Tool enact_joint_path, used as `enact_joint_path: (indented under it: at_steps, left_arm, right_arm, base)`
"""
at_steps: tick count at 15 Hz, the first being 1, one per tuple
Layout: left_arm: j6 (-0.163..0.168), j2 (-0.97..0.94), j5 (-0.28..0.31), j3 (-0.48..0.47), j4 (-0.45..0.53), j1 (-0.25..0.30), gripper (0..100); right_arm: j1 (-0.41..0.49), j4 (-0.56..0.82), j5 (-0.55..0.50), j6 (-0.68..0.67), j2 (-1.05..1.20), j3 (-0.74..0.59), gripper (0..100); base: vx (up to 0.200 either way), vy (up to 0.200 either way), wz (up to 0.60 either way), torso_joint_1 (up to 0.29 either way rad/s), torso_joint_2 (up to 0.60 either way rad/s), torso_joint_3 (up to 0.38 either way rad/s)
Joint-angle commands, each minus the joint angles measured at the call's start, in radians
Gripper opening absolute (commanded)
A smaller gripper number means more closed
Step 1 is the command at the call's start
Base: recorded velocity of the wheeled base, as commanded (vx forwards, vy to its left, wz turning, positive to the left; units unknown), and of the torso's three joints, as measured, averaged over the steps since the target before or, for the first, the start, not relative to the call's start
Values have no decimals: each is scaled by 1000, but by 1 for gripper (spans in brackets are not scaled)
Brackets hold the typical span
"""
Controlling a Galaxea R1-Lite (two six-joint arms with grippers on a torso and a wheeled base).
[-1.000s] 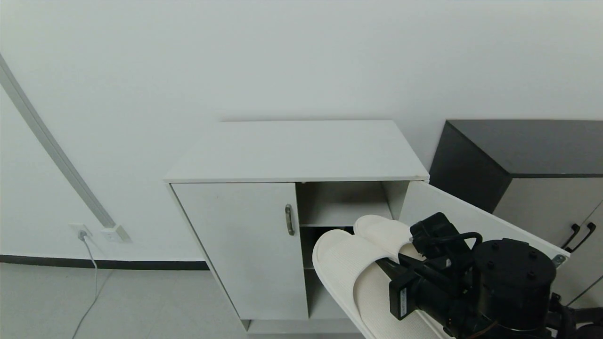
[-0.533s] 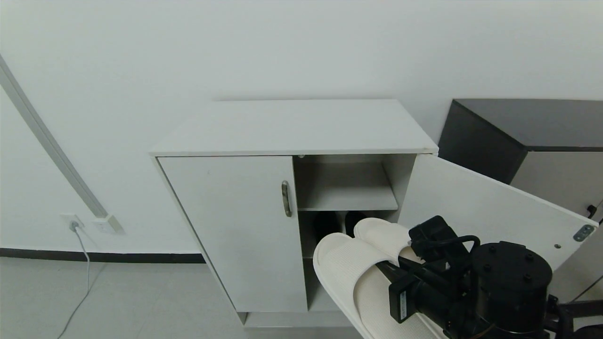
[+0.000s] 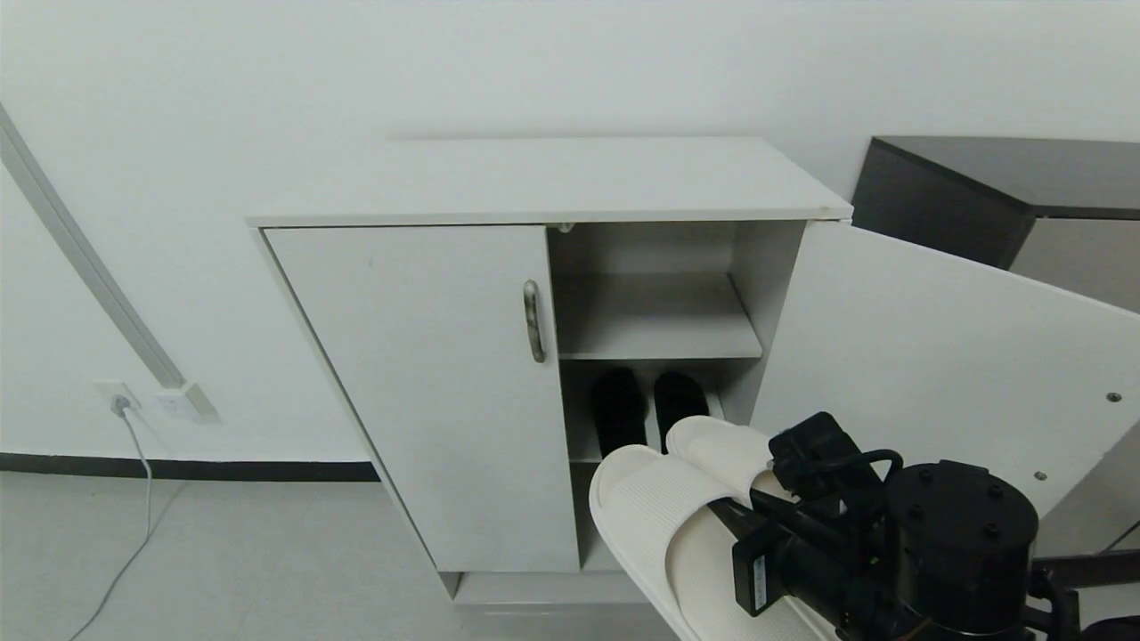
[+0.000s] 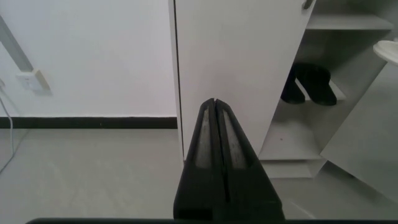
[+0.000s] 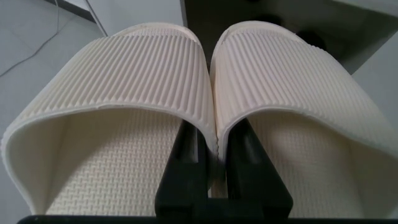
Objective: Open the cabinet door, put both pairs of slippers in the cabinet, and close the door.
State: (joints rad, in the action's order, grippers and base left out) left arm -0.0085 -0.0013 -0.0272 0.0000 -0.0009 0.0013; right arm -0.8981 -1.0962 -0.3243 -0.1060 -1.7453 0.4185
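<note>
- A wall socket (image 3: 114, 402) with a grey cable (image 3: 134, 534) plugged into it sat low on the wall, well to the left of the cabinet (image 3: 552, 178).
- The left gripper (image 4: 215, 109) had its fingers pressed flat together with nothing between them. It was low, aimed at the foot of the left door (image 3: 419, 392).
- The left door was closed, its metal handle (image 3: 533, 320) upright at the inner edge.
- The right door (image 3: 935, 356) stood swung wide open, baring the right half of the cabinet.
- The head view looked down on an upper shelf (image 3: 655, 325) with nothing on it. The black slippers (image 3: 646, 409) lay side by side on the shelf below.
- The left wrist view looked in from low down and showed one more shelf under the black pair, then the cabinet's base.
- The cream slippers (image 3: 677, 499) were held side by side in front of the open right half, toes toward it, just short of the black pair.
- The right wrist view showed the grip itself. The right gripper (image 5: 211, 140) had one finger (image 5: 186, 146) under each strap, and the two pinched the slippers' inner walls together. In the head view the straps covered at most the tips of those fingers.
- A dark cabinet (image 3: 980, 187) stood against the wall to the right, behind the open door.
</note>
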Motion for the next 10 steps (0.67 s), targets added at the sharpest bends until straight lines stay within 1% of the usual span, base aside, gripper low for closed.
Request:
enact_joint_path:
  at_steps: [1, 4, 7, 9, 10]
  left_arm:
    - [-1, 1, 0, 0, -1, 0, 0]
    - [-1, 1, -2, 0, -1, 0, 0]
    - [-1, 1, -2, 0, -1, 0, 0]
    - [-1, 1, -2, 0, -1, 0, 0]
    - [1, 1, 0, 0, -1, 0, 0]
  right_arm:
    - [-1, 1, 1, 0, -3, -1, 0]
    - [-1, -2, -1, 0, -3, -1, 0]
    - [-1, 1, -1, 0, -3, -1, 0]
    - [-1, 1, -4, 11, -16, 5, 0]
    - [-1, 1, -24, 23, -29, 14, 0]
  base:
    - [0, 0, 0, -129, 466, 339]
    - [0, 0, 0, -102, 452, 352]
    - [0, 0, 0, -56, 445, 377]
    - [0, 0, 0, -32, 198, 178]
    - [0, 0, 0, -12, 90, 85]
